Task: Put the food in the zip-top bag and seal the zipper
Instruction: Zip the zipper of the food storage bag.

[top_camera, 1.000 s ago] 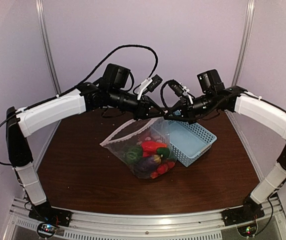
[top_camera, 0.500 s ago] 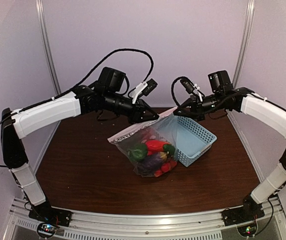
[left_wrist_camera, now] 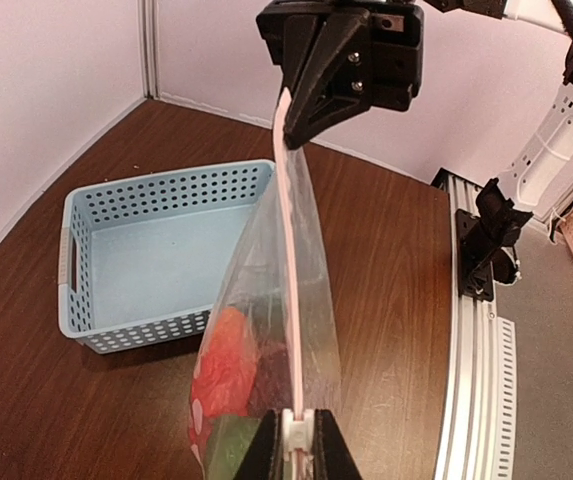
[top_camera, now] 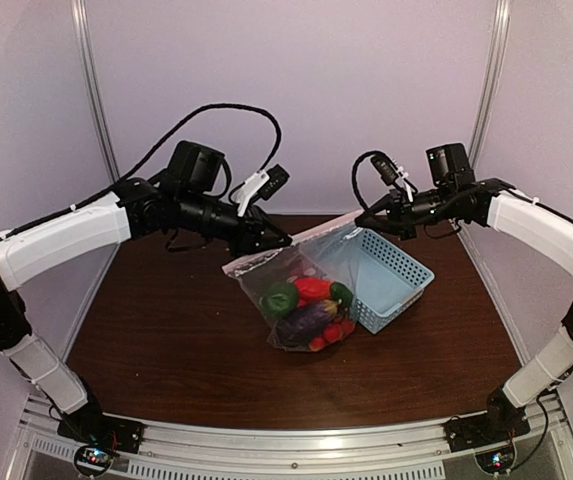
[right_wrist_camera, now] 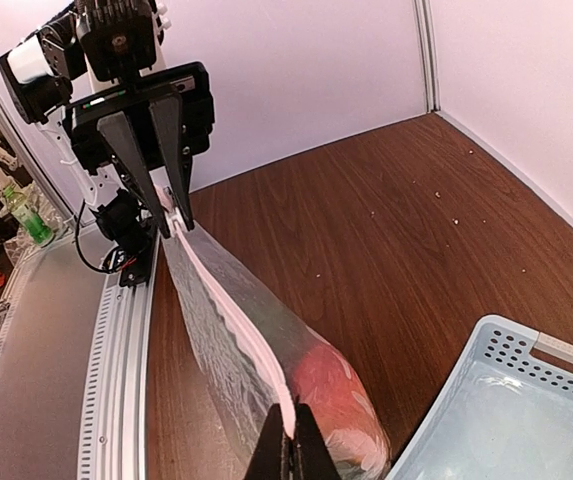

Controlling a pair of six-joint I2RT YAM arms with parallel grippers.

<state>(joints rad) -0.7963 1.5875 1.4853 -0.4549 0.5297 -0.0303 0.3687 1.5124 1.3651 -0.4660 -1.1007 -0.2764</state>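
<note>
One bag (top_camera: 288, 283) is held up between two grippers over the middle of the tabletop (top_camera: 166, 340). The left gripper (top_camera: 278, 243) is clamped narrowly on the zipper (left_wrist_camera: 289, 280), partway along it, so that a short stretch of the mouth edge is left free beyond its fingers. The right gripper (top_camera: 362, 221) is pinched fully closed on the zipper's other end. Between the two grips the zipper is drawn taut and is seen as a single pale line in both wrist views.

The food (top_camera: 308, 312) is gathered in the bag's lower end, toward the near edge of the tabletop. One pepper (top_camera: 281, 297), one large red piece (top_camera: 312, 288), one further green piece (top_camera: 341, 293) and one eggplant (top_camera: 306, 321) can be made out. Several small red pieces (top_camera: 327, 336) are seen under them; their number cannot be counted through the plastic.

One light blue basket (top_camera: 398, 268) is set toward the far right corner of the tabletop, just beside the bag. Whether the two are touching cannot be told. Nothing is seen inside it.
</note>
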